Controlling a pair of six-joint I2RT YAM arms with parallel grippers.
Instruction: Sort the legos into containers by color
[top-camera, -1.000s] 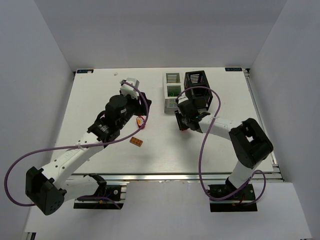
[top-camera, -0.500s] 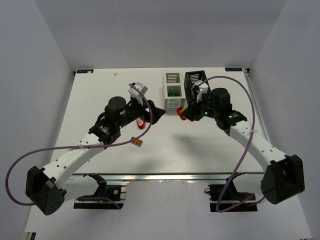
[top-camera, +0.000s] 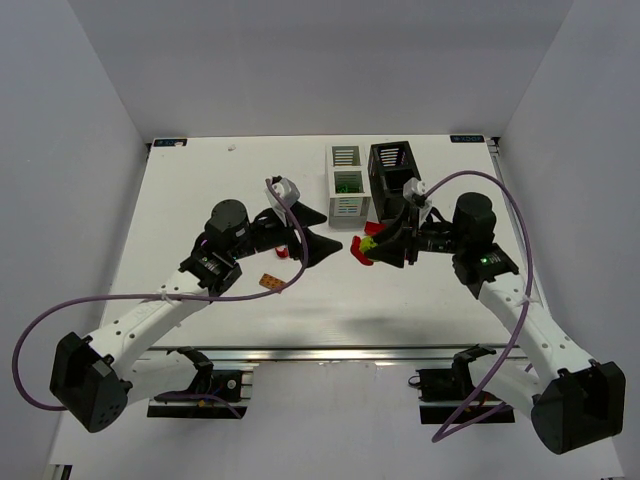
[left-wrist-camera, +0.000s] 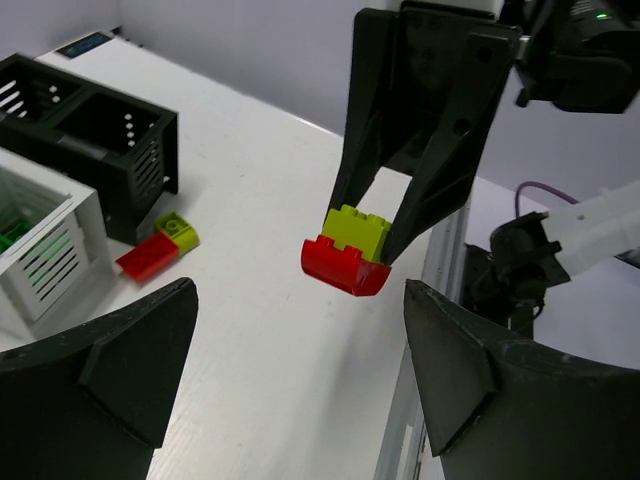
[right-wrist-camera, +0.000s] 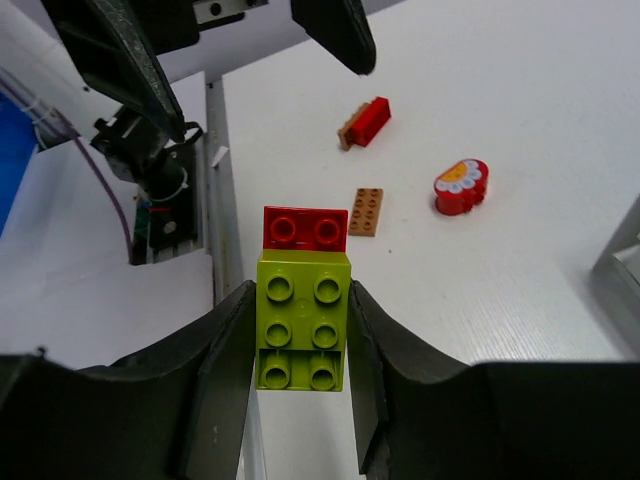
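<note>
Lime lego (right-wrist-camera: 302, 340) gripped by right pincer (right-wrist-camera: 300, 305).

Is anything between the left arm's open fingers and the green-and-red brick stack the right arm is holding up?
Nothing visible does. The left gripper, open, faces the green-and-red brick stack across an empty gap above the table; only the fingers of the right gripper, clamped on the stack's sides, are near it.

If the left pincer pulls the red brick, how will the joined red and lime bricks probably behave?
Probably stiff: both look like hard moulded plastic. The red brick may resist, then pop off the lime brick, as they sit pressed together. The right pincer grips smooth sides, so the pair might slip.
</note>
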